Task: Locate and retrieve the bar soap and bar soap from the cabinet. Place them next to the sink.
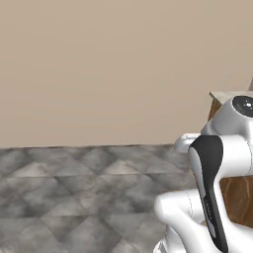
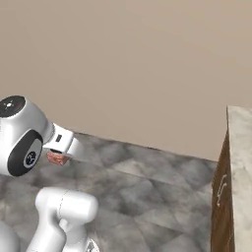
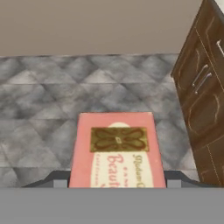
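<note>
Salmon-pink bar soap (image 3: 117, 151) clamped in the gripper (image 3: 117, 183), over grey tiled floor (image 3: 52, 96).
One bar counted; lower end cut off, label print partly legible, fingertips (image 3: 59, 181) mostly hidden behind it. Right of the soap, one dark brown drawer unit (image 3: 203, 87) with silver handles (image 3: 200, 78), stone top (image 2: 241, 167); beyond, beige wall (image 1: 108, 69).

A salmon-pink bar soap (image 3: 117, 151) is seen, with a dark gold patterned label and a cream patch. The floor (image 3: 48, 100) is tiled in mottled grey diamonds. The wall (image 1: 99, 69) is plain beige. The drawer unit (image 3: 203, 87) is dark brown wood.
</note>
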Controlling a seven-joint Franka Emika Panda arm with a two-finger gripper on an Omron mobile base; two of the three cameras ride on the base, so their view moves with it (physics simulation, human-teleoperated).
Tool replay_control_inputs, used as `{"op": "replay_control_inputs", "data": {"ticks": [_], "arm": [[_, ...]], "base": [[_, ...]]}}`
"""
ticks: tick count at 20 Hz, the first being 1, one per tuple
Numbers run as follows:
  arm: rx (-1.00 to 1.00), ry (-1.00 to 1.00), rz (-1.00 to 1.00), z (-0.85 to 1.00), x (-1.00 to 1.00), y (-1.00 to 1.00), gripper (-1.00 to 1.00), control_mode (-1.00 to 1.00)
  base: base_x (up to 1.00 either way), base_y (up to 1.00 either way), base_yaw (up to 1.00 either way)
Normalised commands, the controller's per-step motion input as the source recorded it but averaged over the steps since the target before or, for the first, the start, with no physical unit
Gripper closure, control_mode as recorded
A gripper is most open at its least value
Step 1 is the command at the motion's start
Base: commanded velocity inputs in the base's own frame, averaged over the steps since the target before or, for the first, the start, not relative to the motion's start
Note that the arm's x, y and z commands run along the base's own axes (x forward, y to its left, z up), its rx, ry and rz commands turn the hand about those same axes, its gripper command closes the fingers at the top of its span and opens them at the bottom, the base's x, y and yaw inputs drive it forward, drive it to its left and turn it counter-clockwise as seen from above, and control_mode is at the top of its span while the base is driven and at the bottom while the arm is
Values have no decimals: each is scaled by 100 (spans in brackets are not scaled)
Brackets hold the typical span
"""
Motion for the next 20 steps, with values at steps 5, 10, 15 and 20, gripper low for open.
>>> {"op": "replay_control_inputs", "data": {"ticks": [5,10,15,20], "arm": [[0,0,0,0,0,0,100,100],[0,0,0,0,0,0,100,100],[0,0,0,0,0,0,100,100],[0,0,0,0,0,0,100,100]], "base": [[-3,38,47],[-1,37,47],[-1,38,46],[0,39,46]]}}
